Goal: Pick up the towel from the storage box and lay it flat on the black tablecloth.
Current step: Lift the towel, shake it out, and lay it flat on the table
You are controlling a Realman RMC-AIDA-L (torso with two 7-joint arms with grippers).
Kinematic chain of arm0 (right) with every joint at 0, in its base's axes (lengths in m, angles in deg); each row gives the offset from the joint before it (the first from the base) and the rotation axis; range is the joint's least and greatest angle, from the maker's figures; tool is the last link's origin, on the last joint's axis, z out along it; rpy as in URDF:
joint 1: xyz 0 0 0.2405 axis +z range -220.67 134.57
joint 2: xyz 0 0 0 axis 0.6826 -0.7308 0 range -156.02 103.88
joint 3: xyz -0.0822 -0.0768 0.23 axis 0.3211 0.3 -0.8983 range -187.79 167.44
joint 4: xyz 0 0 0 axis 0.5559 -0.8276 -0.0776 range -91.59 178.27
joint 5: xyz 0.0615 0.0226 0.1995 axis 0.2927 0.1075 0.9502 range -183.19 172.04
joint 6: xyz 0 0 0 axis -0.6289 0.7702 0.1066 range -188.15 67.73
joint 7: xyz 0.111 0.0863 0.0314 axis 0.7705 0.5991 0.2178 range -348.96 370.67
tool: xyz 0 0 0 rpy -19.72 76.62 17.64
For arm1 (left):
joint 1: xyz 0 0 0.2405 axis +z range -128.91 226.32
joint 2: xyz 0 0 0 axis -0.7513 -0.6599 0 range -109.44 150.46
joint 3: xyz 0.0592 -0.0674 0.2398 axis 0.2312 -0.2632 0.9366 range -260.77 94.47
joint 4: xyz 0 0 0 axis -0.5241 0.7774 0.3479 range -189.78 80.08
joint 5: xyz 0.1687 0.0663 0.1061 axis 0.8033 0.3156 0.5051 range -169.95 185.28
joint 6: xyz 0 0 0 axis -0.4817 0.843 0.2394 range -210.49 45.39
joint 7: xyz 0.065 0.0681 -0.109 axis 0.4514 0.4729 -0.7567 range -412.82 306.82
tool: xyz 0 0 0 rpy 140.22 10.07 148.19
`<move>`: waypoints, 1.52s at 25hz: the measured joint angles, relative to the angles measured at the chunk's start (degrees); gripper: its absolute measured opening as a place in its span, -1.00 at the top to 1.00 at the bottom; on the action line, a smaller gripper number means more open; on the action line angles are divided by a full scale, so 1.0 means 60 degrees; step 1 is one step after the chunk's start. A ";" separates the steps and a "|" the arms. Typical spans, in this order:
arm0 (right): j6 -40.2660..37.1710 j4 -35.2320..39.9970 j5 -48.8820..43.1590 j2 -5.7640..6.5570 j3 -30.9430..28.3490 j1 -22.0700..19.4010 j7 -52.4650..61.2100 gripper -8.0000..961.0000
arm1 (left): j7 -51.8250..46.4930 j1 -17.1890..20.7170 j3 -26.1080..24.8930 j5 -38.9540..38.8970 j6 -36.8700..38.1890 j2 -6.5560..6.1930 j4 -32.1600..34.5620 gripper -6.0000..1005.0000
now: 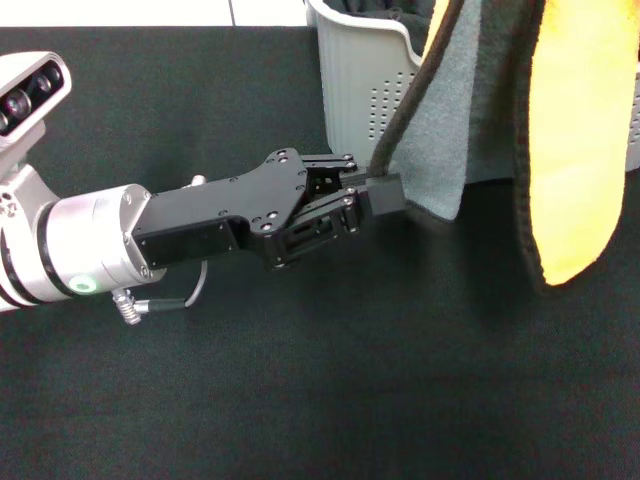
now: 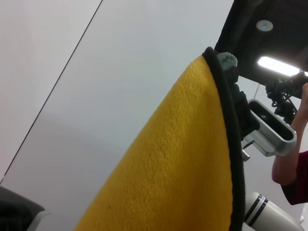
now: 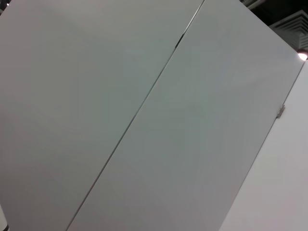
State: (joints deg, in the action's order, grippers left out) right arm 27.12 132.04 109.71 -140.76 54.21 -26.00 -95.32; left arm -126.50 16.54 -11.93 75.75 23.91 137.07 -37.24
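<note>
Left gripper (image 1: 385, 193) reached in low over the black tablecloth (image 1: 300, 380), its fingers still part open at the towel's black-stitched edge. The towel (image 1: 470, 110) hung in the air in front of the storage box (image 1: 360, 80), grey face toward the gripper, an orange fold drooping further right. Its lower corners dangled just above the cloth. Right gripper shut.

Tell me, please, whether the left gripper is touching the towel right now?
Touching. In the head view the left gripper is part open against the black edge of the hanging towel.
</note>
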 joint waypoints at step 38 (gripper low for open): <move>0.0231 -0.0524 0.0259 -0.0014 -0.0001 -0.0063 0.0090 0.96 | 0.0302 0.0285 -0.0137 -0.0373 0.0129 -0.0024 0.0065 0.97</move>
State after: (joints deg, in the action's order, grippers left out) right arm 28.50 128.90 111.27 -140.84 54.20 -26.38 -94.78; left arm -124.69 18.25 -12.75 73.51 24.68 136.92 -36.86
